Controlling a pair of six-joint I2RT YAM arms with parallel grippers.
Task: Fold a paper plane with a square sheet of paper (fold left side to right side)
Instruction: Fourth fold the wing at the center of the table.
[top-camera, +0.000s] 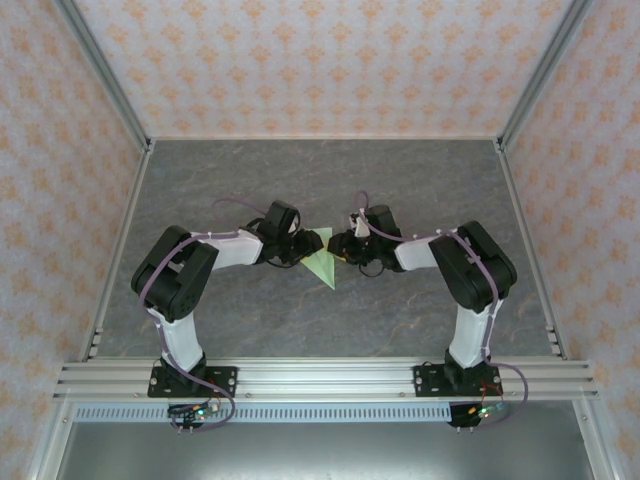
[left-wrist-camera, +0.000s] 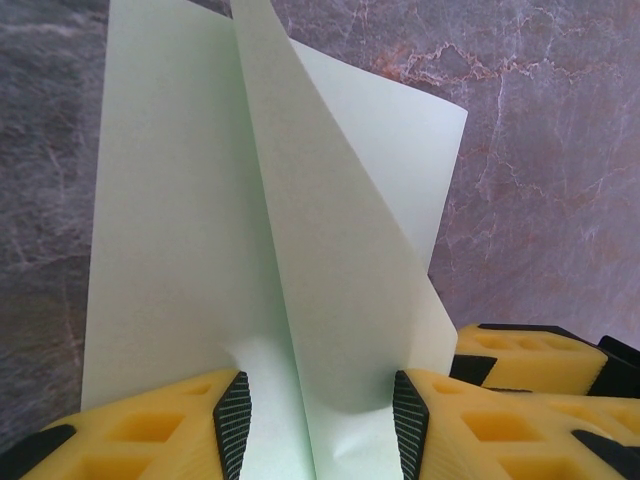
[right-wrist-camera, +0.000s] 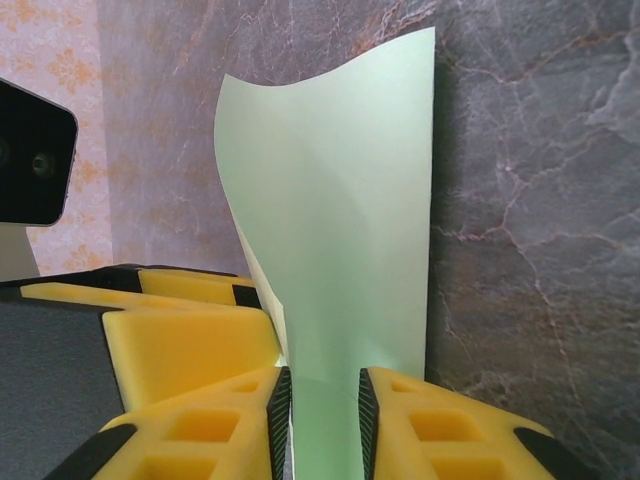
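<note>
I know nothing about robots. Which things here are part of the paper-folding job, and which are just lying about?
Part of the job:
- pale green sheet of paper, partly folded
- left claw, paper between its fingers
- right claw, paper between its fingers

Just surroundings:
- grey marbled table top
- patterned walls
- metal rail carrying the arms

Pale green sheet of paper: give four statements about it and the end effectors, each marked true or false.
1. The pale green square sheet of paper lies on the grey marbled table. True.
2. The sheet is fully flat. False: one part curls upward.
3. The left end effector and right end effector are at the sheet from opposite sides. True.
4. The right end effector's yellow fingers are clear of the paper. False: paper rises between them.
</note>
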